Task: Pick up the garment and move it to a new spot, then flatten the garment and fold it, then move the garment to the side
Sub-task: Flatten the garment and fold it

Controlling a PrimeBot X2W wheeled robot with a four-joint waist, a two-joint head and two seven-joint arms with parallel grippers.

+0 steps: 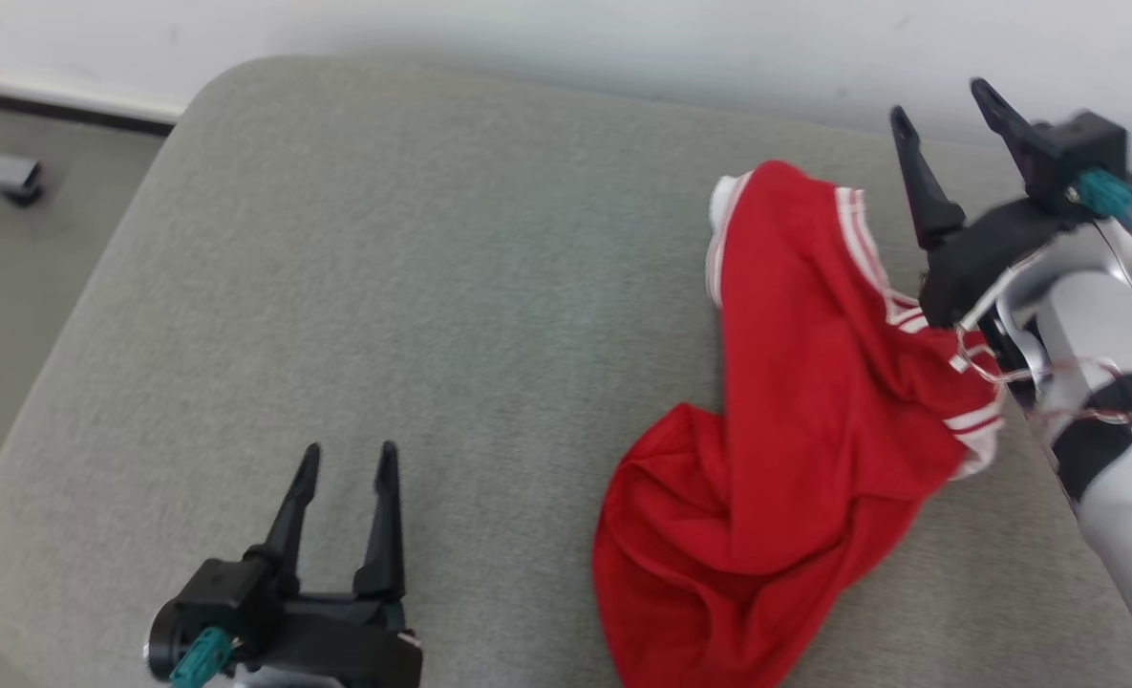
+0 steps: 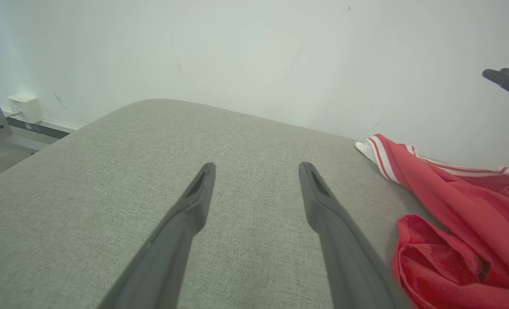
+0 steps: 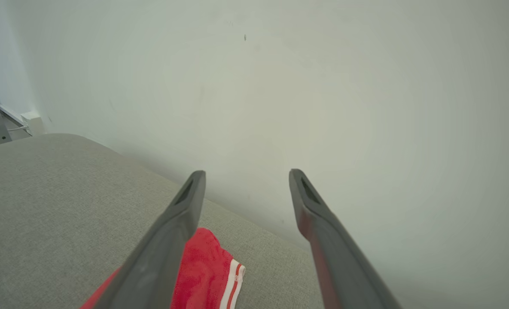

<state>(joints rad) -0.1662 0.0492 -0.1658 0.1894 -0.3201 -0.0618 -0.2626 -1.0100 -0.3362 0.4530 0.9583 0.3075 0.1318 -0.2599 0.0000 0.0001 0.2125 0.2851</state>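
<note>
A red garment (image 1: 795, 449) with white stripes lies crumpled on the right half of the grey cushion (image 1: 384, 287). In the left wrist view the garment (image 2: 460, 214) lies to the right of my fingers. My left gripper (image 1: 348, 461) is open near the cushion's front edge, well left of the cloth, with nothing between its fingers. My right gripper (image 1: 943, 100) is open and raised above the garment's right side, fingers pointing toward the wall. In the right wrist view a striped corner of the garment (image 3: 207, 274) shows below the open fingers (image 3: 185, 206).
A white wall (image 1: 623, 38) runs close behind the cushion. Grey floor (image 1: 11, 248) lies to the left, with a dark caster and a metal leg (image 1: 2, 177). A small white box (image 2: 24, 107) sits at the wall's base.
</note>
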